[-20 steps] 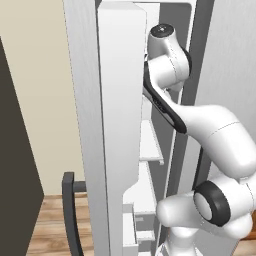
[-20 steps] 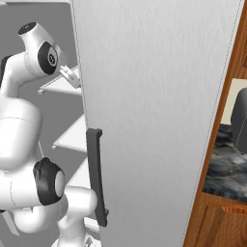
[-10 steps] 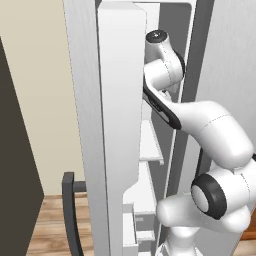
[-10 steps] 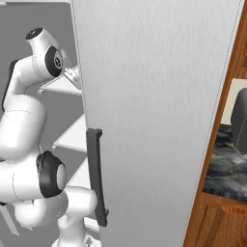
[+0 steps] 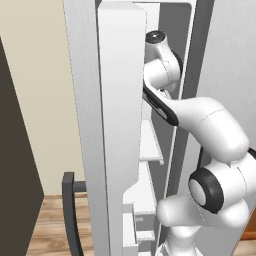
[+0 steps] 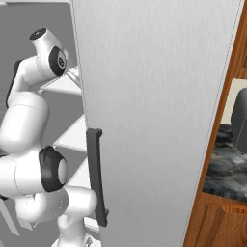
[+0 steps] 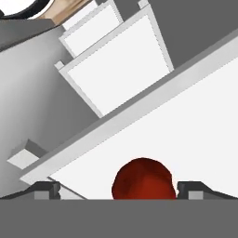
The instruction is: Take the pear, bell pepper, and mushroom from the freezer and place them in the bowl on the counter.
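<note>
The red bell pepper [image 7: 144,179] lies on a white shelf [image 7: 186,135] inside the open freezer [image 5: 150,145], low in the hand view. My gripper [image 7: 121,190] is open, and its two dark fingertips [image 7: 46,189] stand either side of the pepper without touching it. The white arm [image 5: 200,120] reaches up into the freezer's upper part [image 6: 62,84]. At the right edge of the right base view lies a strip of the dark marbled counter [image 6: 226,164]. The pear, the mushroom and the bowl are out of view.
The open freezer door [image 5: 120,100] with its dark handle [image 5: 70,210] stands close on the arm's left. The wide grey fridge door [image 6: 154,106] and its handle [image 6: 96,178] stand on the right. More white shelves [image 7: 116,69] sit below. A dark appliance [image 6: 240,120] rests on the counter.
The arm's wrist has pushed a little further into the freezer toward the shelf. The jaws have stayed open.
</note>
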Available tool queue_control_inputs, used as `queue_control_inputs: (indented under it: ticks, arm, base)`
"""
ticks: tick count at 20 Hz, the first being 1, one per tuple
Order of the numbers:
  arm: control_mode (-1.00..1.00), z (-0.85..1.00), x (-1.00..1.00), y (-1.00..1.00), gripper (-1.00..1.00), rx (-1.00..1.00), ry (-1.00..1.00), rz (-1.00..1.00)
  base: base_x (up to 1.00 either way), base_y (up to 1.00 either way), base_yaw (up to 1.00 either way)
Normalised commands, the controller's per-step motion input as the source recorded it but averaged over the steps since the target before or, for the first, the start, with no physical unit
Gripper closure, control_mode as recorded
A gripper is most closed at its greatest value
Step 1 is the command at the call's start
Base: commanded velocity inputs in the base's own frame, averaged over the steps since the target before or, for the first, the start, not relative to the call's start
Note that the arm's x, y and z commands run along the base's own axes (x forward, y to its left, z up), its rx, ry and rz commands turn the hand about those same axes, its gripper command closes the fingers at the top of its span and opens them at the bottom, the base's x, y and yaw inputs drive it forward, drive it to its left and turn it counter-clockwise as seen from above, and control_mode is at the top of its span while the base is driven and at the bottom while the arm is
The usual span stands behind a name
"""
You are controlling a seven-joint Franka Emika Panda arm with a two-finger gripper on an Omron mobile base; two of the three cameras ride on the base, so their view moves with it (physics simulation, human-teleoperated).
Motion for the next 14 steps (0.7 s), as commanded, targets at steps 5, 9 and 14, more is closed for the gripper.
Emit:
queue_control_inputs:
  ticks: [5, 9, 14]
  arm:
    - [-1.0, -0.15, 0.27, 0.0, -1.0, -0.02, 0.01, 0.0]
    - [-1.0, -0.16, 0.32, 0.0, -1.0, -0.02, 0.01, 0.0]
    - [-1.0, -0.04, 0.19, 0.0, -1.0, 0.0, 0.0, 0.0]
  base:
    - [0.0, 0.0, 0.0]
    - [0.0, 0.0, 0.0]
    - [0.0, 0.0, 0.0]
